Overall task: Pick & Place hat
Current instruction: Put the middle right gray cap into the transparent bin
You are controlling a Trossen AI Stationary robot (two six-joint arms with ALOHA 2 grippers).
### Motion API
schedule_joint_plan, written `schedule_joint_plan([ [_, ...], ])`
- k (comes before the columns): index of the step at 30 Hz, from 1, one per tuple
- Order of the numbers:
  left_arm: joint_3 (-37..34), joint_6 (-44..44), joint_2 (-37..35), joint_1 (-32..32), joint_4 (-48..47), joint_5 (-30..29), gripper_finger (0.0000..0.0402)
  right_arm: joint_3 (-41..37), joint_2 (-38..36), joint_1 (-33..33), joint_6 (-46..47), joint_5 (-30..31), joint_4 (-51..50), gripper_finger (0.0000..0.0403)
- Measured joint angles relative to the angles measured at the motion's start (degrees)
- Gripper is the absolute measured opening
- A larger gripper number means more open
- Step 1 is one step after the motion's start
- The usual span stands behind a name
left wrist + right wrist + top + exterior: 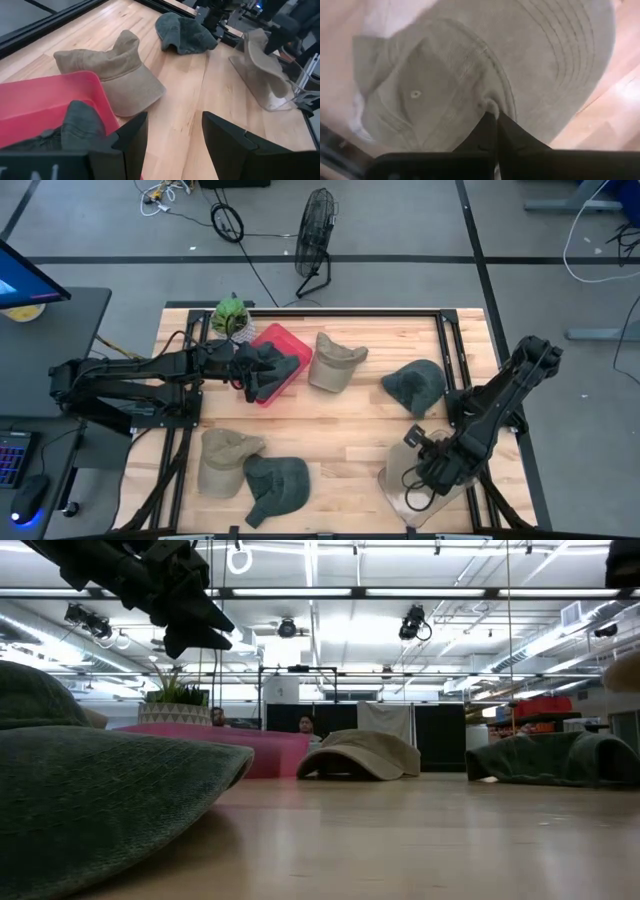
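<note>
Several soft hats lie on the wooden table. A dark green hat (272,370) lies in the red bin (280,340). My left gripper (172,135) is open and hovers above that bin's edge, raised off the table (190,625). A tan hat (404,462) sits in a clear container (392,490) near the table's near right corner. My right gripper (493,117) is shut on this tan hat. In the left wrist view the tan hat (262,57) stands tilted in the clear container (280,102). My right gripper pinches the tan hat between its two fingertips at the seam where the crown meets the brim (489,104). The fingers come slanting down from above. The hat sits tilted inside the clear container, its brim spread out beyond the fingers.
A tan cap (335,362) and a dark green hat (415,385) lie mid-table toward the far side. Another tan hat (225,460) and a dark green one (275,485) lie at the near left. A potted plant (231,315) stands behind the red bin.
</note>
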Motion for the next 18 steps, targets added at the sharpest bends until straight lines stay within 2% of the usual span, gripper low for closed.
schedule_joint_plan([
  [5,0.0,0.0,0.0,0.0,-0.5,0.0,0.0190,0.0,0.6,2.3,2.0,4.6,0.2,0.0002],
  [12,0.0,0.1,0.0,0.0,-1.1,0.0,0.0190,-0.1,0.6,0.3,22.9,8.5,0.3,0.0039],
  [18,0.0,0.7,0.0,0.0,-1.1,0.0,0.0190,-0.1,0.5,-0.6,37.2,8.0,1.0,0.0087],
])
